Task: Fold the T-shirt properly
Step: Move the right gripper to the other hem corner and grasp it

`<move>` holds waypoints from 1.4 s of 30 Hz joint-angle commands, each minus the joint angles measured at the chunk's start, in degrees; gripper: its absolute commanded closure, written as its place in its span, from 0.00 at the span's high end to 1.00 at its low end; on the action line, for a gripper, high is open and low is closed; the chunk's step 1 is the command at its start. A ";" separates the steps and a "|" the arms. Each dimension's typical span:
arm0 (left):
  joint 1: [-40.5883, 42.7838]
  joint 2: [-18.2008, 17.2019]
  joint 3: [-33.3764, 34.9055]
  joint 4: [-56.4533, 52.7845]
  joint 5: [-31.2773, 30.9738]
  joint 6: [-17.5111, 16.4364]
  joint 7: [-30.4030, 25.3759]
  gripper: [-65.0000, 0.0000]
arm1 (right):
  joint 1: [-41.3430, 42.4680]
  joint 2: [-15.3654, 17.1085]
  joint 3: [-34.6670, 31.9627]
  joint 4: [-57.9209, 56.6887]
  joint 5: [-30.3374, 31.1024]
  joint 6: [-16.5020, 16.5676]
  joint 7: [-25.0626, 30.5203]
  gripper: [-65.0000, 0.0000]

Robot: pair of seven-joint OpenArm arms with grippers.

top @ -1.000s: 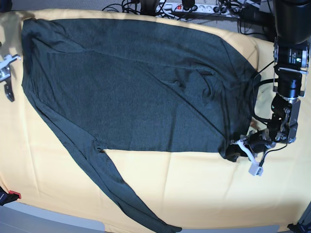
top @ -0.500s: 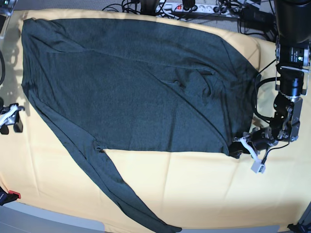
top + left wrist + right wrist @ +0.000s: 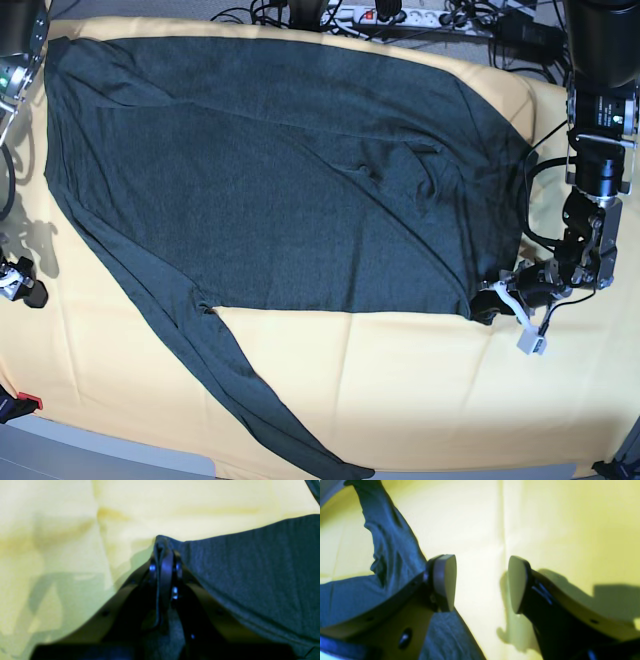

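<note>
The dark charcoal T-shirt (image 3: 280, 180) lies spread flat on the yellow cloth (image 3: 420, 380), with one long sleeve (image 3: 250, 400) trailing toward the front edge. At the shirt's lower right corner my left gripper (image 3: 492, 303) is shut on the fabric. The left wrist view shows a pinched fold of the T-shirt (image 3: 250, 580) between the jaws of that left gripper (image 3: 163, 555). My right gripper (image 3: 22, 285) hovers at the far left, beside the shirt. In its wrist view the right gripper (image 3: 482, 582) is open over bare cloth, nothing between its pads (image 3: 445, 580), with the sleeve (image 3: 387, 542) to the left.
A power strip (image 3: 400, 15) and tangled cables run along the back edge. A small red piece (image 3: 30, 402) sits at the front left corner. The grey table edge (image 3: 120, 450) shows below the cloth at the front left.
My right gripper has travelled down the left side of the base view toward the front. The left gripper has kept its hold on the shirt corner and barely shifted.
</note>
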 commanded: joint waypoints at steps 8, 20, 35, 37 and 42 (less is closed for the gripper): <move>-1.88 -0.81 -0.44 0.74 -0.94 -1.44 -1.03 0.00 | 2.36 -3.54 -7.63 0.02 -2.01 -0.55 1.09 0.54; -1.88 -0.81 -0.44 0.74 -0.98 -1.44 -1.03 0.00 | 2.01 -6.91 -7.89 -0.04 -11.30 -0.52 4.31 0.54; -1.88 -0.81 -0.44 0.74 -0.98 -1.44 -1.03 0.00 | 1.07 -8.85 -7.89 -0.13 2.84 2.20 -5.81 0.53; -1.88 -0.81 -0.44 0.74 -1.01 -1.44 -1.05 0.00 | 1.07 -8.87 -7.89 -0.13 2.80 2.20 -5.95 0.53; -1.88 -0.81 -0.44 0.74 -1.18 -1.44 -1.05 0.00 | 1.07 -8.87 -7.89 -0.13 4.28 2.20 -6.69 0.53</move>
